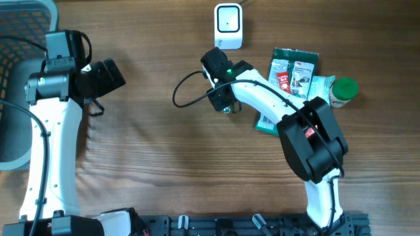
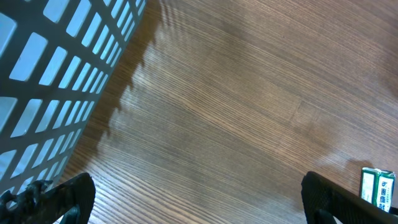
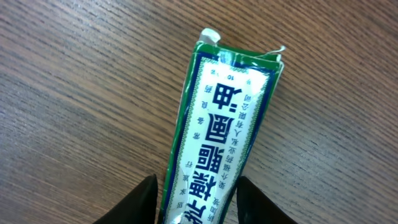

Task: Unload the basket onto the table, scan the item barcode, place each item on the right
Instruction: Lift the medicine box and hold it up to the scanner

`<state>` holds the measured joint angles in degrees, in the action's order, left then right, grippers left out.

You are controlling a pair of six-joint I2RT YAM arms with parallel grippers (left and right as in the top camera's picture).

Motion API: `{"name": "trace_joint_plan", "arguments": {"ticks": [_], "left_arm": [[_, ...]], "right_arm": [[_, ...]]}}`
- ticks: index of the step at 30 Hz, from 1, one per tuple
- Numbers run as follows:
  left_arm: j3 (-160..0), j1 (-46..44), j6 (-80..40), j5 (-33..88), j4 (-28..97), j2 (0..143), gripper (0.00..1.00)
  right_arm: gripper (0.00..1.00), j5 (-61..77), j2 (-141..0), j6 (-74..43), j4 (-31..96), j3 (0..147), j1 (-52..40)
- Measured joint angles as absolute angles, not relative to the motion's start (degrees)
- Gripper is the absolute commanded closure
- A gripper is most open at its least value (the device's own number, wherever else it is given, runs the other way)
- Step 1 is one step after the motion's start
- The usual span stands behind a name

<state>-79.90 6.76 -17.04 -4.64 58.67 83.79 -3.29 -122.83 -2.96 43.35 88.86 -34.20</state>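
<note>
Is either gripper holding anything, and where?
Left gripper: nothing. Right gripper straddles the green box at its near end; whether it grips cannot be told.

Bright, even light casts soft shadows; the table (image 2: 236, 74) gleams slightly

**Wood-grain desk, goods on my right side**

The brown desk (image 1: 151, 151) carried a white scanner (image 1: 228, 25) at its far edge. To the right of it lay overlapping green packets (image 1: 295, 69), with a green-capped bottle (image 1: 342, 92) just beside them. A red-and-white pack (image 1: 266, 122) lay nearer me, partly hidden. A long green-and-white box (image 3: 221, 143) printed with characters lay flat on the wood near the middle. A grey mesh basket (image 1: 20, 78) stood at the desk's left edge.
</note>
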Motion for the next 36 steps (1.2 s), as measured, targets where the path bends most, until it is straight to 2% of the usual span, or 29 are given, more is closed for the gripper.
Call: {"name": "trace_joint_plan", "arguments": {"ticks": [1,5,7,12,17,21,25,30,36], "left_arm": [[-79.9,6.8,-17.0,-4.6,58.7,83.8,0.0],[-79.9,6.8,-17.0,-4.6,58.7,83.8,0.0],[-79.9,6.8,-17.0,-4.6,58.7,83.8,0.0],[-79.9,6.8,-17.0,-4.6,58.7,83.8,0.0],[-79.9,6.8,-17.0,-4.6,58.7,83.8,0.0],[-79.9,6.8,-17.0,-4.6,58.7,83.8,0.0],[-79.9,6.8,-17.0,-4.6,58.7,83.8,0.0],[-79.9,6.8,-17.0,-4.6,58.7,83.8,0.0],[-79.9,6.8,-17.0,-4.6,58.7,83.8,0.0]], "right_arm": [[0.69,-3.3,-122.8,-3.1,43.5,88.9,-34.2],[0.79,-3.1,-122.8,-3.3,44.8,88.9,-34.2],[0.88,-3.1,-122.8,-4.2,44.7,88.9,-34.2],[0.96,-0.9,-122.7,-5.3,46.2,90.4,-33.6],[0.96,10.8,-119.0,-5.3,47.5,96.6,-28.7],[0.96,24.2,-111.5,-6.2,45.5,99.9,-20.6],[0.96,34.7,-110.0,-6.9,42.1,100.7,-13.7],[0.96,48.9,-115.9,-10.9,31.0,100.7,-8.4],[0.96,64.9,-129.2,-23.5,4.7,100.4,-8.0]]}}
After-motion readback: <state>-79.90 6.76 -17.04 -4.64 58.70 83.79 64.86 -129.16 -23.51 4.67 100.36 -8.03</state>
